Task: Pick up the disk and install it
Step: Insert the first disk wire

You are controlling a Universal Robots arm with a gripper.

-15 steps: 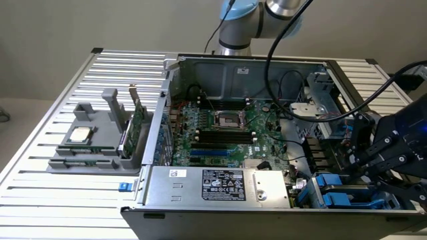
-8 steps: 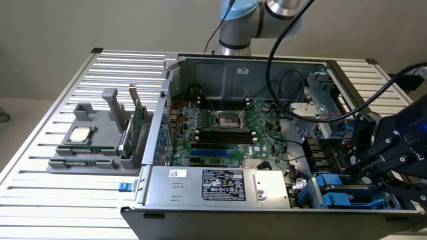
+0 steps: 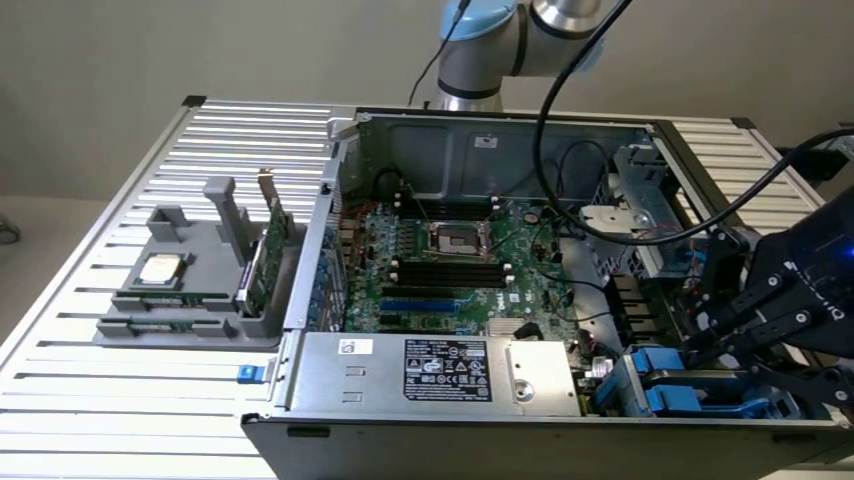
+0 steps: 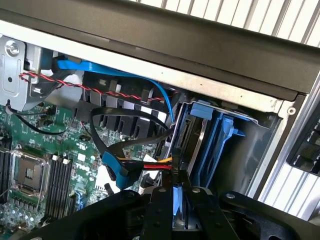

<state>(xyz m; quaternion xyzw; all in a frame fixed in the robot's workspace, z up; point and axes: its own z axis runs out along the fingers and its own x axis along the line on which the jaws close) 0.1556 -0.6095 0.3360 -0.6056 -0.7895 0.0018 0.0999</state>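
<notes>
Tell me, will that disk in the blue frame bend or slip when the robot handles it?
Probably stiff: the disk looks like a metal slab in a moulded frame. Likely heavy for its size. Its smooth edges might slip, though the gripper seems clamped on it.

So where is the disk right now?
The disk stands on edge in the blue drive bay, held by the gripper, in the computer case corner on the exterior view's right, beside the power supply.

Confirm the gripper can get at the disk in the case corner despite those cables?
Likely yes: the gripper sits right at the disk, apparently closed on its near edge. The cables run alongside, on the motherboard side, not between the two.
</notes>
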